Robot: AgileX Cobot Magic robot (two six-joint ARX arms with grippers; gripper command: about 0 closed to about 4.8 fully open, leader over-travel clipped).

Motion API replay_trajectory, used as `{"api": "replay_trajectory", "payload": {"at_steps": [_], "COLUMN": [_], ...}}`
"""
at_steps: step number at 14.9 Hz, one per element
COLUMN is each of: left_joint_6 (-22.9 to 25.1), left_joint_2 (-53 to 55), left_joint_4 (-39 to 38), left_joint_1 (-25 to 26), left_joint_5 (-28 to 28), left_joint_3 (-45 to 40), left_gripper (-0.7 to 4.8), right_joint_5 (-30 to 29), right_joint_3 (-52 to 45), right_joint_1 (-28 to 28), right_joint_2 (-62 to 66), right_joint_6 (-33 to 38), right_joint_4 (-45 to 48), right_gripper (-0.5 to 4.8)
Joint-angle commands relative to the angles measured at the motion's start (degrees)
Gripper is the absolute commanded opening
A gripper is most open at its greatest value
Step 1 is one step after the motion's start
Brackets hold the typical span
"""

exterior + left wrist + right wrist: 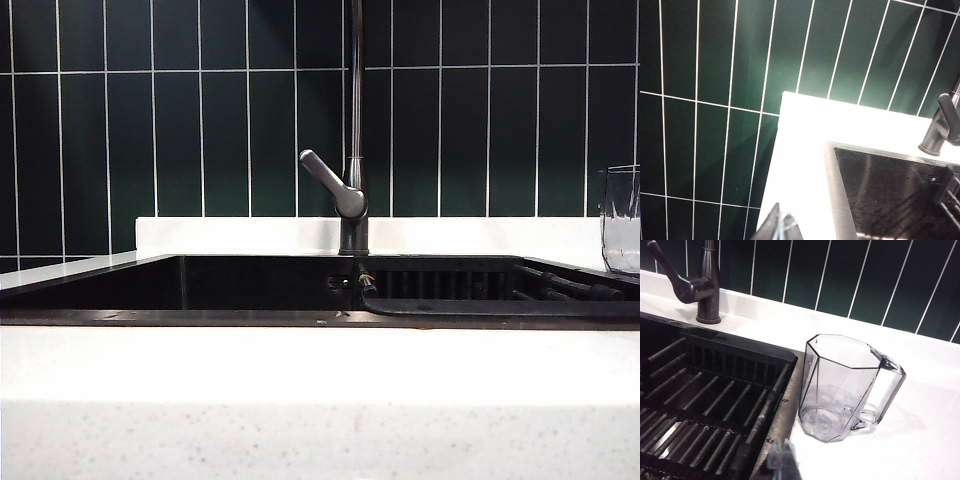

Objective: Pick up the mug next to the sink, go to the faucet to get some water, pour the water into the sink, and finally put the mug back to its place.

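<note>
clear faceted mug (842, 387) upright beside sink (715, 390) (grippers (781, 226) (783, 460) both closed).

Lighting and picture quality: bright counter, dark surrounds.
White countertop (805, 150) overexposed, glare erasing its texture; green wall tiles (715, 60) dim with a soft diagonal sheen. Mug (842, 385) sharp, casting a faint shadow on the counter. Sink (180, 285) interior nearly black. Gripper tips at both wrist views' edges blurred.

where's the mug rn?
The mug stands upright on the white counter beside the sink rack's edge; in the exterior view it's at the far right.
</note>
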Motion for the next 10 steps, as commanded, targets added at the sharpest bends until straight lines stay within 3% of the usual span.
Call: {"api": "replay_trajectory", "payload": {"at_steps": [1, 4, 8, 10], "left_joint_6": [-0.2, -0.2, -5.9, -9.2], "left_joint_2": [0.0, 0.0, 0.0, 0.0], "left_joint_4": [0.3, 0.3, 0.4, 2.8], "left_joint_1": [0.0, 0.0, 0.0, 0.0], "left_joint_5": [-0.1, -0.2, 0.6, 9.8], "left_joint_3": [0.1, 0.1, 0.1, 0.2], "left_gripper": [-0.05, -0.05, -0.04, 0.00], "right_joint_5": [0.0, -0.1, -2.5, -5.4], "right_joint_3": [-0.3, -0.3, -0.3, 0.2], "right_joint_1": [0.0, 0.0, 0.0, 0.0], "right_joint_2": [0.1, 0.1, 0.1, 0.1], "right_joint_6": [0.2, 0.2, 3.1, 9.9], "right_joint_4": [0.6, 0.5, 0.7, 1.7], "right_gripper": [-0.05, -0.05, -0.05, -0.06]}}
